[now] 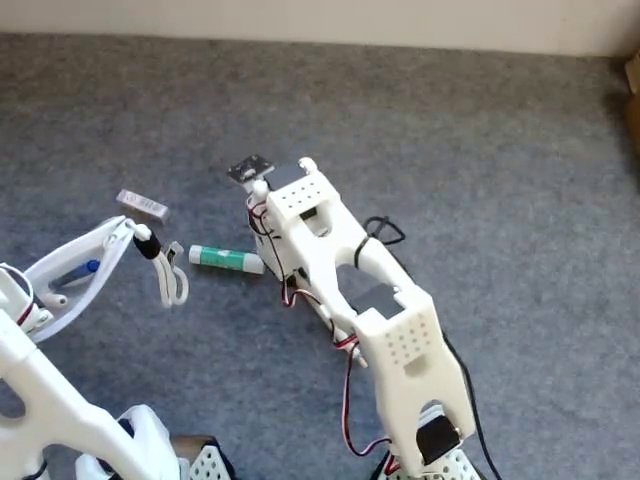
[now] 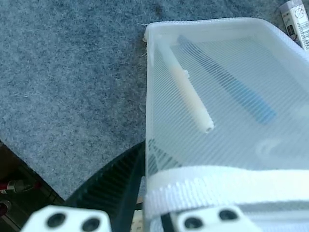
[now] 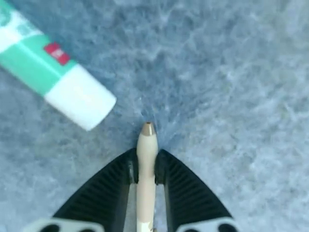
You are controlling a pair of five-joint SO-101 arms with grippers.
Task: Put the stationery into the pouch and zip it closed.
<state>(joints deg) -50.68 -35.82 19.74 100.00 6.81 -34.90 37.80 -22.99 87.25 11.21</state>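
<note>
Grey, carpet-like worktop under everything, with a pale strip along the top of the high view. At the left edge of that view, set at a slant: a translucent white pouch, pinched at its lower end by the left end effector, clamped tight on the zip band. Through the pouch wall in the left wrist view: a white pen and a blue pen, side by side inside. Off the pouch's upper corner: a white loop, trailing toward the lower part of the frame. Just above that corner, flat on the worktop and apart from the pouch: a small wrapped block. Further right, lying flat: a green and white glue stick, between the pouch and the right arm. Near the arm's tip, toward upper centre: a small dark flat piece. In the right wrist view: right end effector closed on a cream pen, tip poking out past the fingertips over the worktop. Glue stick's white cap in the upper left of that frame, near the pen tip but not touching.
</note>
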